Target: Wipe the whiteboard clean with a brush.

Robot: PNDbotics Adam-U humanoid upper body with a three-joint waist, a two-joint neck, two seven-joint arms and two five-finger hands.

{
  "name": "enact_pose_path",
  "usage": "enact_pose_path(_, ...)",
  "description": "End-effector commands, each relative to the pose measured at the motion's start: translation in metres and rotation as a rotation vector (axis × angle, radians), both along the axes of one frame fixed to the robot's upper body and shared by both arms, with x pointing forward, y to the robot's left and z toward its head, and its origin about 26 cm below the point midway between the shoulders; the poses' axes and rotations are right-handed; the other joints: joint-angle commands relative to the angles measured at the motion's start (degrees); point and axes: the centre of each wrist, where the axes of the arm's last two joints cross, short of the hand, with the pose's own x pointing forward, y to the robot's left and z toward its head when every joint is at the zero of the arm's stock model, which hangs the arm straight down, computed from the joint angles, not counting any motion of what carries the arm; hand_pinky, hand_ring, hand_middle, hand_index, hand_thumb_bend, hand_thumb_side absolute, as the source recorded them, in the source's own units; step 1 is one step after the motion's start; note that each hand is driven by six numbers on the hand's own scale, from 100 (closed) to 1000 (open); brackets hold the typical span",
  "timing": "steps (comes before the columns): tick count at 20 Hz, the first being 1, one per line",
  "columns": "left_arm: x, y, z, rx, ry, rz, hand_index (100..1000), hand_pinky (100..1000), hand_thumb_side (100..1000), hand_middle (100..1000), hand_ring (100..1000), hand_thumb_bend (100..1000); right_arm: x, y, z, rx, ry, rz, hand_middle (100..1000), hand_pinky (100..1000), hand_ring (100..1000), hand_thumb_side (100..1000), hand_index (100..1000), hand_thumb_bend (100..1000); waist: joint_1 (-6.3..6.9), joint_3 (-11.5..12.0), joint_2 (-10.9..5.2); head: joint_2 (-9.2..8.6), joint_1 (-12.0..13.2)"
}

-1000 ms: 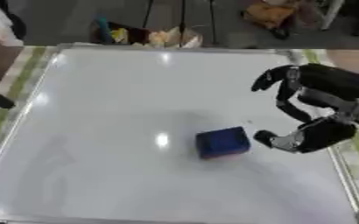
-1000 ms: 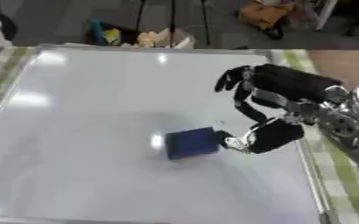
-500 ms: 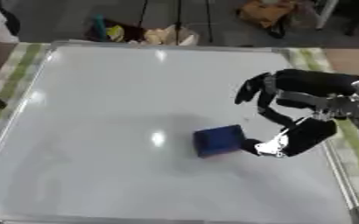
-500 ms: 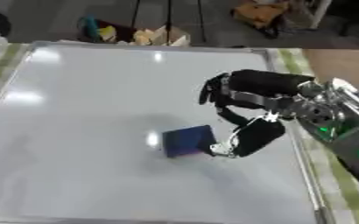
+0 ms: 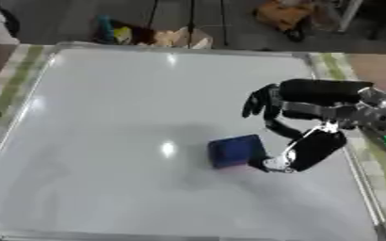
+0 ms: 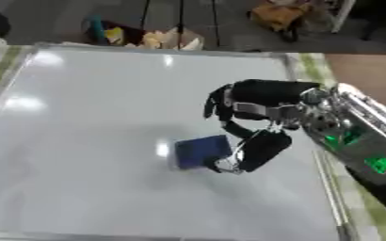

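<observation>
On glossy whiteboard [image 5: 106, 117]: blue rectangular brush [image 5: 235, 151].

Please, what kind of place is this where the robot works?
Probably a lab or workshop set up for recording. A large whiteboard lies flat as the work surface, stand legs and a cluttered floor show behind it, and the right hand reaches the blue brush.
</observation>
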Motion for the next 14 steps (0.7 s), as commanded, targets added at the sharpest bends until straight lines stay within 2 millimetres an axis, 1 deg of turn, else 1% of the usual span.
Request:
enact_pose_path(1,-0.0027,-0.002,0.0084,0.008,-0.032,-0.014,607,437,932,796,898,100,-0.0041,0.0015,0.0086,-0.015,-0.024,-0.004,804,676,822,518,174,327,-0.06,0.1,-0.79,-1.11,-0.4)
enact_pose_path(6,-0.0025,-0.0019,0.0096,0.013,-0.037,-0.015,605,436,934,797,900,100,-0.0043,0.0021,0.0115,-0.017,-0.026,-0.008,811,676,824,509,174,309,-0.17,0.2,-0.16,-1.81,-0.8)
enact_pose_path(14,-0.0022,-0.0015,0.0115,0.019,-0.044,-0.014,602,436,935,799,903,100,-0.0042,0.0015,0.0094,-0.029,0.011,0.003,816,676,828,503,175,305,-0.3,0.4,0.87,-2.55,-1.3)
